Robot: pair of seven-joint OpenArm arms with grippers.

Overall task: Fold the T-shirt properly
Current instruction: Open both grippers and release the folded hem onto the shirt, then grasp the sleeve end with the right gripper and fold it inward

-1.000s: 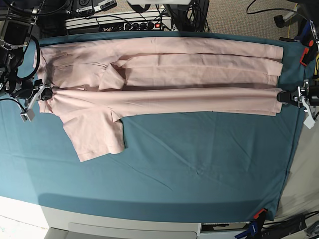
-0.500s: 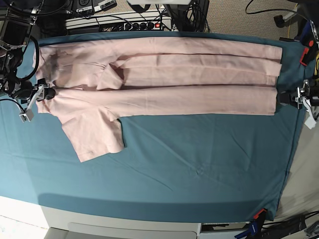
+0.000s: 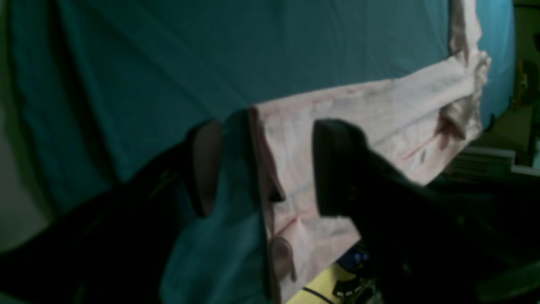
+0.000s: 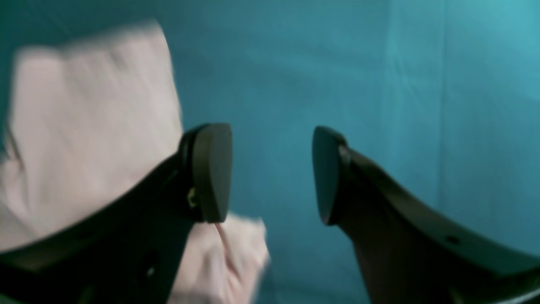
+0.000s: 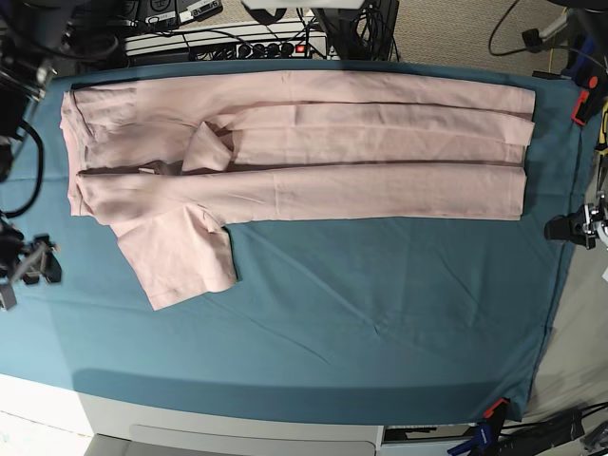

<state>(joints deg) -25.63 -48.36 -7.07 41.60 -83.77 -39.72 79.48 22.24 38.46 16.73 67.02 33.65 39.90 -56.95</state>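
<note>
The pale pink T-shirt (image 5: 304, 142) lies flat across the far half of the teal cloth (image 5: 380, 323), folded lengthwise into long bands. One sleeve (image 5: 180, 256) sticks out toward the front at the left. My left gripper (image 5: 570, 229) hangs open off the shirt's right end; in its wrist view the gripper (image 3: 270, 169) spreads above the shirt's hem (image 3: 295, 177), holding nothing. My right gripper (image 5: 33, 266) is open at the cloth's left edge, in front of the shirt. In its wrist view the right gripper (image 4: 268, 173) has only teal cloth between its fingers, with pink fabric (image 4: 84, 126) to the left.
A power strip and cables (image 5: 228, 43) run behind the table's far edge. Clamps hold the cloth at the front right corner (image 5: 489, 413) and at the right edge (image 5: 584, 100). The cloth's front half carries nothing but the shirt's sleeve and wrinkles.
Both grippers opened and let go of the shirt's folded edge, then drew away outward and toward the front. The released band now lies flat on the cloth.
</note>
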